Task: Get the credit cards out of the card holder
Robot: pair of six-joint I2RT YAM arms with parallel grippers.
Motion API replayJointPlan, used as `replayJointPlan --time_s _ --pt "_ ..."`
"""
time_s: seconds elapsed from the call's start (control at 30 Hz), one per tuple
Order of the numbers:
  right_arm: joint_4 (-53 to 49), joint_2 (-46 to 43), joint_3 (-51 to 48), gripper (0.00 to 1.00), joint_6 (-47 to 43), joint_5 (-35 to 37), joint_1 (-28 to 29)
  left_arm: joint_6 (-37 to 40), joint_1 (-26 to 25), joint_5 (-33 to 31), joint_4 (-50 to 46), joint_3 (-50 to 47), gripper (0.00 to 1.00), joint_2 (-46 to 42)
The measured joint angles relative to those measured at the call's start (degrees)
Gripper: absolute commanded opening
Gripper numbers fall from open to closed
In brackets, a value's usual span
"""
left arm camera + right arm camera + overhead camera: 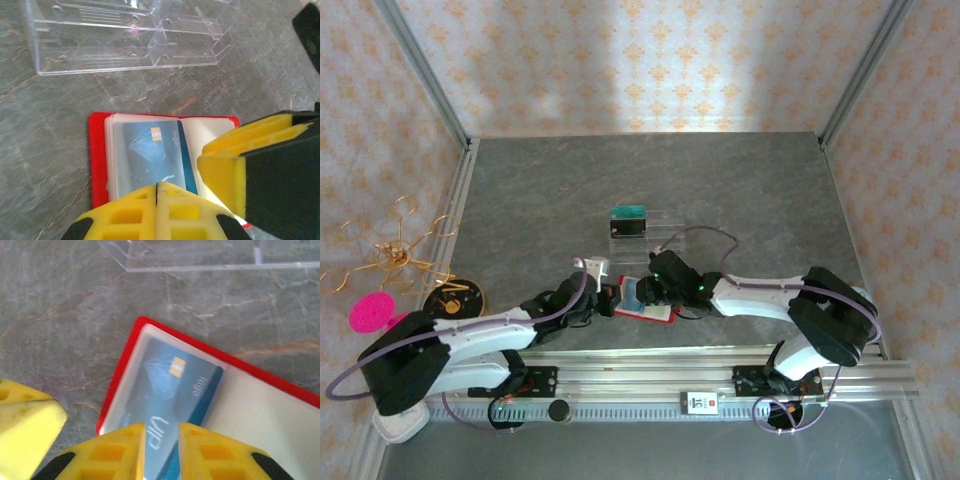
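Holder (97,165) lay open on the counter (40,125), blue card (170,390) in its clear pocket. Left fingers (157,190) were clenched on nothing, tips in the air by the holder's left side, not pinning it. Right fingers (161,427) stood a narrow gap apart over the card's near end; couldn't tell if they had it pinched.

Risks:
- pocket film caught with the card, so the whole holder lifts or drags
- left pin slips off the edge, holder skids
- slick card slides out of a shallow pinch
- the two arms were close enough to clash
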Motion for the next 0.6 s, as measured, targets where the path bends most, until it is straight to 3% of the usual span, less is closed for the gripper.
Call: replayJointPlan --time_s 0.33,0.6 --pt "2.3 0.0 -3.7 0.21 5.0 -4.7 -2.4 4.3 0.0 0.0 1.5 5.7 0.0 11.5" --pt "4.1 0.0 -4.1 0.21 5.9 -6.4 -2.8 5.8 0.0 -0.8 1.5 5.9 0.0 13.2"
